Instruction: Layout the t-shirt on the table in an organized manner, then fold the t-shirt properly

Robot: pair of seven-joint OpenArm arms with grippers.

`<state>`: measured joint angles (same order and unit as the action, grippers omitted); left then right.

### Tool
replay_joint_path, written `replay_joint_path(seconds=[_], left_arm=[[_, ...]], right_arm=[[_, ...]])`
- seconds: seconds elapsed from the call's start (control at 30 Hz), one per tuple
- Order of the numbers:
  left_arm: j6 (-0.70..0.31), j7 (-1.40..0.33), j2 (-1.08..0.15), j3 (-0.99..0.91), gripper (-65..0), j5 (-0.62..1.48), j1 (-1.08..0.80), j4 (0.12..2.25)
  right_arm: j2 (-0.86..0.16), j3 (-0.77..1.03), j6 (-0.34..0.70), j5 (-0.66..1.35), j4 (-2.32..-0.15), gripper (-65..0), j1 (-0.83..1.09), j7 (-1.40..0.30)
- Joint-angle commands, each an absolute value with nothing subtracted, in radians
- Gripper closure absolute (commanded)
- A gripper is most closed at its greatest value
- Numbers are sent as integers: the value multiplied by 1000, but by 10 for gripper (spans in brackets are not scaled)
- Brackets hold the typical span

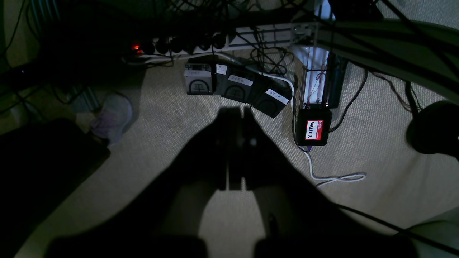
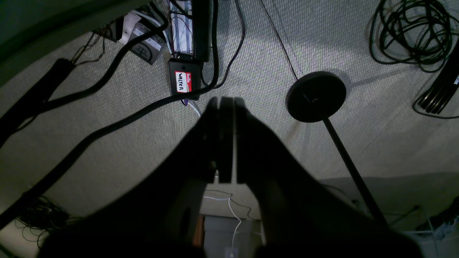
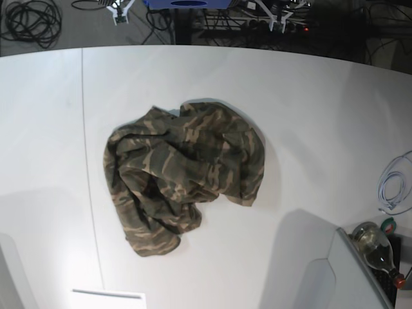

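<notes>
The t-shirt [image 3: 183, 174] lies in a crumpled camouflage heap near the middle of the white table [image 3: 309, 109], bunched and folded over itself, with no collar or sleeve clearly spread out. Nothing touches it. In the left wrist view my left gripper [image 1: 236, 111] is shut with nothing between its fingers and points down at the carpeted floor, away from the tabletop. The right wrist view shows my right gripper [image 2: 226, 101] likewise shut and empty above the floor. Neither view shows the shirt.
A thin dark seam [image 3: 87, 161] runs down the table's left part. A coiled white cable [image 3: 393, 187] and a bottle [image 3: 373, 244] sit at the right edge. On the floor are a power strip [image 1: 200, 44], black boxes [image 1: 236, 87], cables and a round black stand base [image 2: 315, 95].
</notes>
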<state>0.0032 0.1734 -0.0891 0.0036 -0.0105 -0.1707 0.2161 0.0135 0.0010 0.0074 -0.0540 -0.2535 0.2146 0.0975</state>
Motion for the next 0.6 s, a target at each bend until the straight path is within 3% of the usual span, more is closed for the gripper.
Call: replay_joint_path(seconds=[0.0,0.57], left_arm=[[7,185,-93,5,0,-12,-179,219],[7,243,-97,5,0,-12,-240,266]], right_arm=[[10,4,-2,-56,-255,-2,226,99],[5,4,-2,-56,-255,-2,223,94]])
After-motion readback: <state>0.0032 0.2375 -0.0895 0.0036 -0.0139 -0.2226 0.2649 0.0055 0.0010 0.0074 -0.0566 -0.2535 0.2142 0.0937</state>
